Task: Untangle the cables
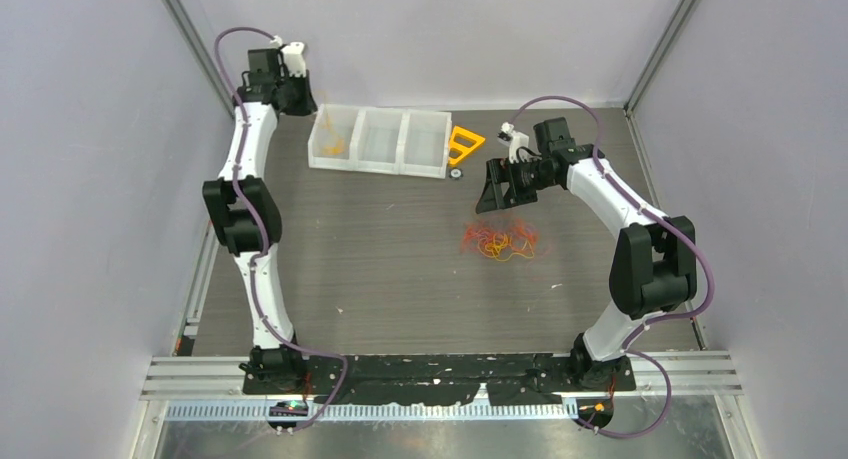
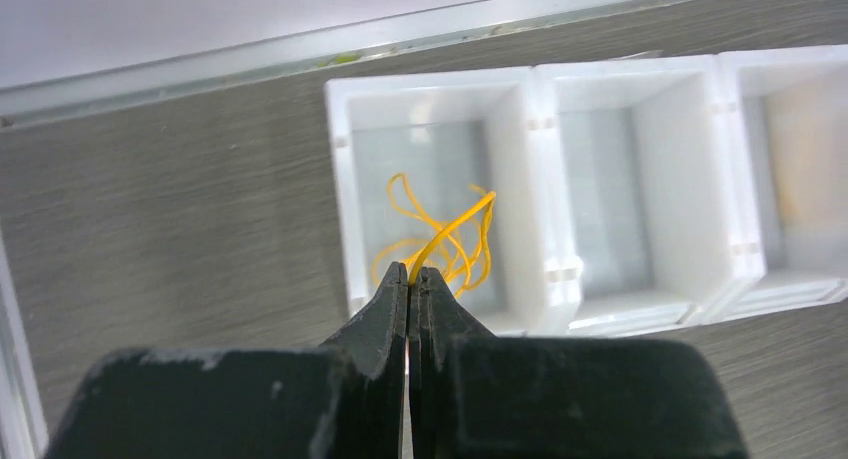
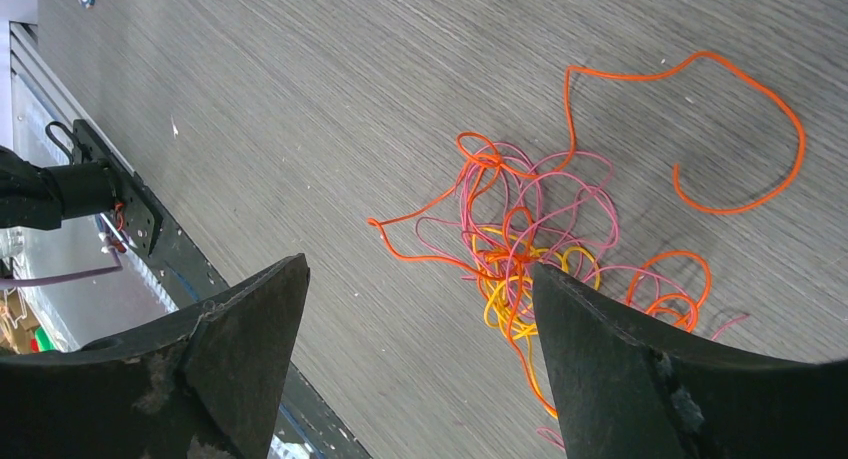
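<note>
A tangled clump of thin orange, pink and yellow cables (image 1: 500, 243) lies on the table right of centre; it also shows in the right wrist view (image 3: 540, 249). My right gripper (image 1: 497, 191) hovers just behind the clump, open and empty (image 3: 420, 279). My left gripper (image 1: 300, 97) is at the far left over the white tray (image 1: 383, 163), shut on a yellow cable (image 2: 450, 234) whose loops hang over the tray's left compartment (image 2: 345, 194); its tips (image 2: 411, 275) pinch the strand.
The tray has three compartments. An orange-yellow plastic triangle (image 1: 464, 144) lies right of it, with a small round object (image 1: 456, 174) beside it. Walls enclose the table on three sides.
</note>
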`<act>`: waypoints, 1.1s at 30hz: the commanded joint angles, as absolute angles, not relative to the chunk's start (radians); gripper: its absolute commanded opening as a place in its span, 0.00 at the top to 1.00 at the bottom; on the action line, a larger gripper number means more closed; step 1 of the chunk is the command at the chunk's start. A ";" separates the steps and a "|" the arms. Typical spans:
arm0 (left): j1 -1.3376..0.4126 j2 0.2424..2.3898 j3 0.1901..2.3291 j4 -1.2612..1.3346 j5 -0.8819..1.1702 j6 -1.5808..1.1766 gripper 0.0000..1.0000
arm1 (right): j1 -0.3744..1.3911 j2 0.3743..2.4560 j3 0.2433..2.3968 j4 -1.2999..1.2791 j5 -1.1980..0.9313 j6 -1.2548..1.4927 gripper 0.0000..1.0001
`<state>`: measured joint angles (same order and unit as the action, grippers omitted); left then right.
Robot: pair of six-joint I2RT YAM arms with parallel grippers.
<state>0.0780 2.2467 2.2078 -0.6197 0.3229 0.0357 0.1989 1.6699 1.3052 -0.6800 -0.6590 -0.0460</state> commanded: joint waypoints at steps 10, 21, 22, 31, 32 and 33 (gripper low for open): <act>0.009 2.462 2.408 -0.739 0.147 0.006 1.00 | 0.186 1.647 1.315 -0.669 -0.680 -0.055 0.12; -0.019 2.558 2.525 -0.914 0.171 0.011 1.00 | 0.179 1.683 1.330 -0.672 -0.692 -0.047 0.12; -0.023 2.558 2.525 -0.914 0.171 0.016 1.00 | 0.178 1.687 1.331 -0.673 -0.692 -0.046 0.12; -0.037 2.394 2.366 -0.765 0.115 0.081 0.43 | 0.178 1.675 1.337 -0.674 -0.694 -0.042 0.12; -0.037 2.379 2.374 -0.763 0.106 0.088 0.41 | 0.178 1.673 1.336 -0.674 -0.695 -0.041 0.12; -0.038 2.367 2.385 -0.766 0.097 0.096 0.39 | 0.178 1.671 1.336 -0.674 -0.696 -0.039 0.12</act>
<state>-0.0410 2.5187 2.3684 -0.8463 0.1410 0.0555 0.1810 1.6936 1.3052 -0.6811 -0.6746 -0.0467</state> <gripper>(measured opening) 0.563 0.883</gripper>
